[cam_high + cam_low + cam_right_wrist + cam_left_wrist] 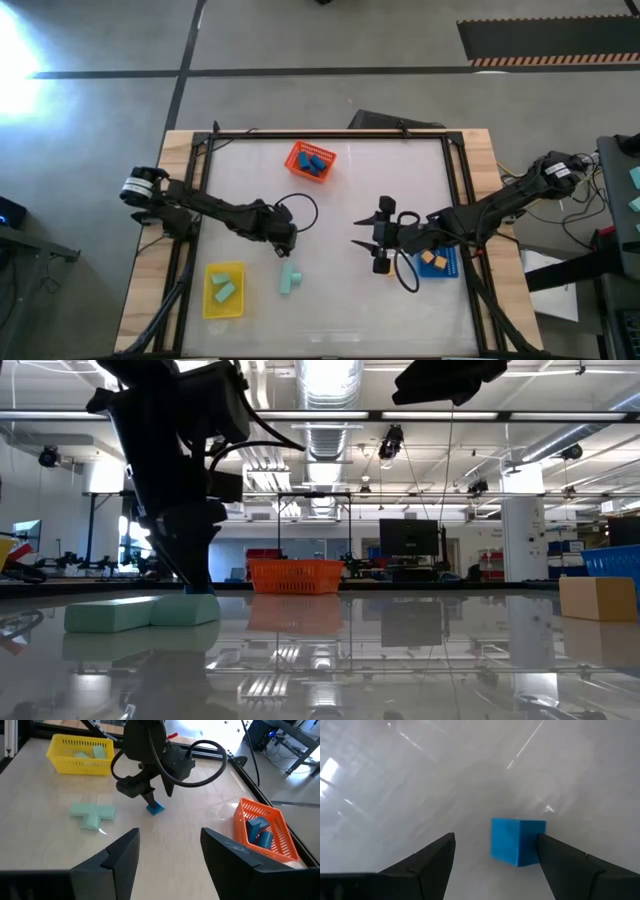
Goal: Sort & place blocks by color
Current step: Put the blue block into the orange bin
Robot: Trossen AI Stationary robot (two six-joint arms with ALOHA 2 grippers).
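Sorting roughly half done, judged from how things lie. Blue blocks (pixel 312 162) already in the orange tray (pixel 296 157) at the far middle of the tabletop (pixel 330 300); mint blocks (pixel 222 289) in the yellow tray (pixel 213 272) at near left; orange blocks (pixel 433 260) in the blue tray (pixel 447 271) at right.

Left to place: an orange block, a blue cube (pixel 516 840) on the bare tabletop, and two mint bars (pixel 291 279) lying touching in a T just near of it.

Left tool (pixel 288 243) lowered over the cube, released and wide, one finger at each side, the right finger nearly against it; no grasp yet. Cube upright, no long axis, one corner edge facing the wrist camera. T's stem pointing right, crossbar running near to far.

Right tool (pixel 380 241) hovering at centre right, fingers apart, holding nothing.
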